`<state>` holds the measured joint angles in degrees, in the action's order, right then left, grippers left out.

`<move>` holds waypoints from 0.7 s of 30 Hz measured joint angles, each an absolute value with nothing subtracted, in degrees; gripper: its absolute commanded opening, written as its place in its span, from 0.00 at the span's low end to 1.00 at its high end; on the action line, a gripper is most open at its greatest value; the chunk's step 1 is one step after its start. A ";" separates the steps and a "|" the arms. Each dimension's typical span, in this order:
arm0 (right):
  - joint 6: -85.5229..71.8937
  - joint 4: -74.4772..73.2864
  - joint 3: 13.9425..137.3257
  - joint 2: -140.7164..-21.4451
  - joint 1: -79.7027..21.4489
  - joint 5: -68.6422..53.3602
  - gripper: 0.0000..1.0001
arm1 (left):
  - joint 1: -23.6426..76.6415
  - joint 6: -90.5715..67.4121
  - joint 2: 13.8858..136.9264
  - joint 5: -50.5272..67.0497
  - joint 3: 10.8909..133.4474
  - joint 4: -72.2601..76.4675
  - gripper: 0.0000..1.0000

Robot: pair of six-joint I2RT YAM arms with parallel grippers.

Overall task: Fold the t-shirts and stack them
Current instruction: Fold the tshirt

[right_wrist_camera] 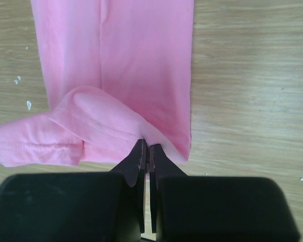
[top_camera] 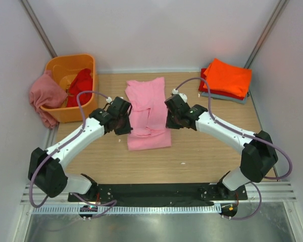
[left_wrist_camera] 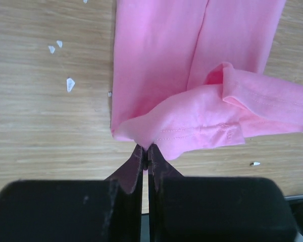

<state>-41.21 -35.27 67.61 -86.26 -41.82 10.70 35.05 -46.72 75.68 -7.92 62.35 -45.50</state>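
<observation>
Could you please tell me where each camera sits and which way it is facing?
Top external: above and behind the bases, looking down at the table, pink t-shirt, orange tub and folded stack; both arms show.
Left wrist: on the left arm, facing the shirt's edge; the left gripper shows, pinching it.
Right wrist: on the right arm, facing the opposite edge; the right gripper shows, pinching it.
Shared: all three show the pink t-shirt.
</observation>
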 measured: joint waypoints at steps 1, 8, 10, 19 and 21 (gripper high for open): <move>-40.49 -35.24 68.29 -87.07 -41.08 10.24 0.01 | 34.02 -45.89 77.21 -7.22 63.02 -45.28 0.00; -37.08 -35.07 72.79 -93.03 -37.58 7.88 0.01 | 29.34 -41.47 85.76 -2.83 69.65 -44.18 0.00; -36.25 -34.83 73.93 -94.78 -36.97 7.40 0.01 | 28.47 -40.75 87.96 -1.45 71.72 -43.79 0.00; -33.47 -34.39 78.59 -101.93 -33.45 5.04 0.01 | 25.74 -38.48 97.34 1.34 78.15 -43.27 0.00; -32.93 -34.28 80.09 -103.85 -32.53 4.40 0.01 | 25.23 -38.44 98.96 1.48 78.72 -43.29 0.00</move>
<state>-32.93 -34.28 80.09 -103.85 -32.53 4.40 25.23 -38.44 98.96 1.48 78.72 -43.29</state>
